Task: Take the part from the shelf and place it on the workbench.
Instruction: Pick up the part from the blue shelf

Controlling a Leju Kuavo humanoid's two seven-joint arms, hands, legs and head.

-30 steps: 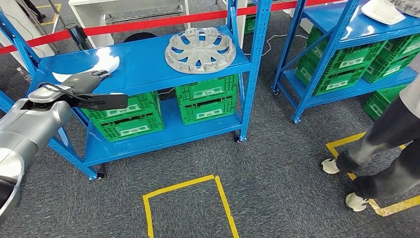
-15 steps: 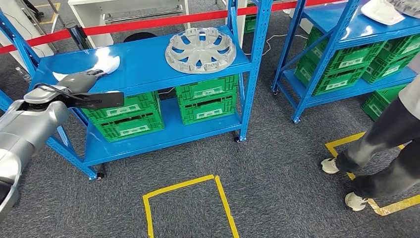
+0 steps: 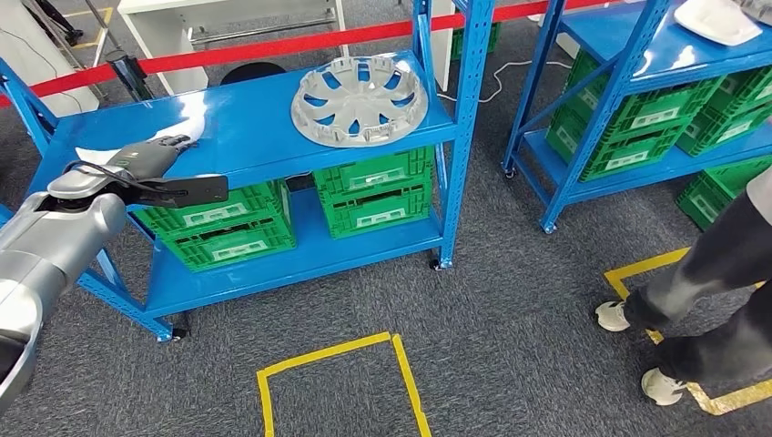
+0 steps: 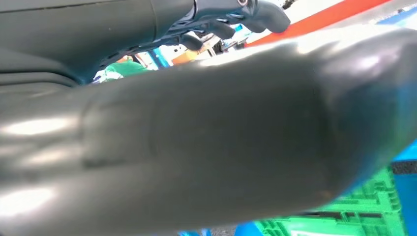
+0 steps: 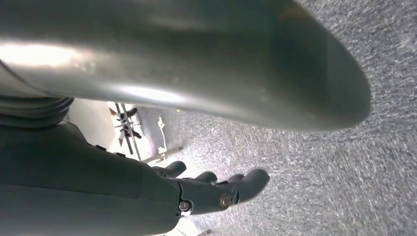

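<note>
**Part lies well to the right of the raised left hand**

The part (image 3: pixel 360 99), a silver spoked wheel cover, is seen lying flat on the top board of the blue shelf (image 3: pixel 264 137), toward the shelf's right upright post. Being round, it offers no long axis to be aligned with; only its rim is presented for a grasp. The left hand (image 3: pixel 150 157) is held over the opposite end of the same board, well apart from the part, with its dark fingers (image 3: pixel 178 142) extended and spread and nothing held between them. The part is therefore to be reached by a move along the board toward the right post, and the left hand is judged the nearer of the two.

In the head view the whole gap between hand and part is laid out. In the left wrist view the thumb takes up most of the picture, with extended fingertips and a green crate (image 4: pixel 339 216) under the shelf made out past it. In the right wrist view the right hand (image 5: pixel 216 189) is shown hanging over grey carpet (image 5: pixel 354 172), fingers loosely straight, nothing grasped.
</note>
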